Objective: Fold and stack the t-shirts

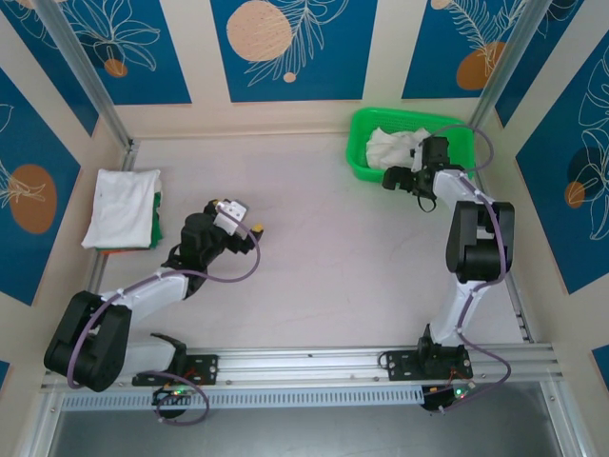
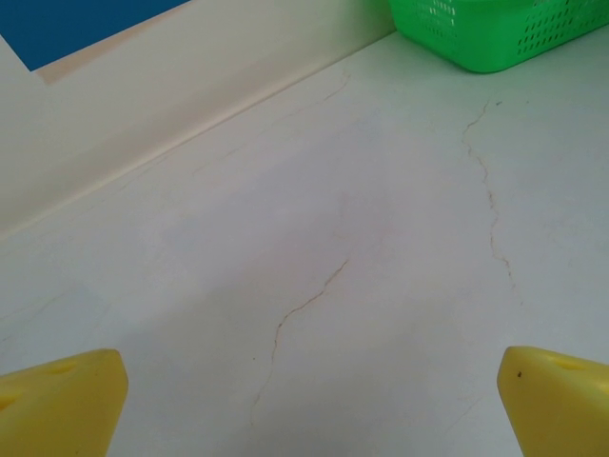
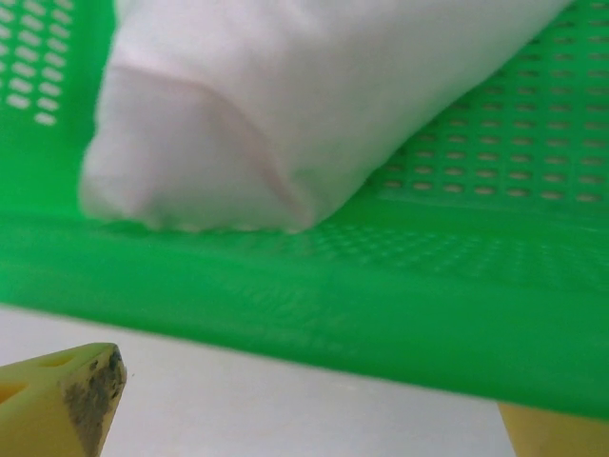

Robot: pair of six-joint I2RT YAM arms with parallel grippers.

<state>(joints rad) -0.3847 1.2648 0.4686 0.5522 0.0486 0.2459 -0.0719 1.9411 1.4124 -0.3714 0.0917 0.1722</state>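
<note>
The middle of the pale counter [image 1: 324,248] lies bare, walled on three sides, with fine hairline cracks across its smooth surface. A folded t-shirt [image 1: 122,208] lies flat at the far left edge. A green sliver shows under its right side, and I cannot tell what that is.

A crumpled t-shirt [image 1: 392,148] of soft white cloth sits inside the green mesh basket [image 1: 400,116] in the far right corner. The right arm cuts off part of the basket.

The left hand [image 1: 249,221] hovers over open counter, spread wide and holding nothing; its yellow fingertips [image 2: 57,405] sit at the frame's bottom corners.

The right hand [image 1: 398,178] is at the basket's near wall, also spread and empty. In its wrist view the perforated plastic is blurred and one fingertip [image 3: 67,400] has a dark, worn pad.
</note>
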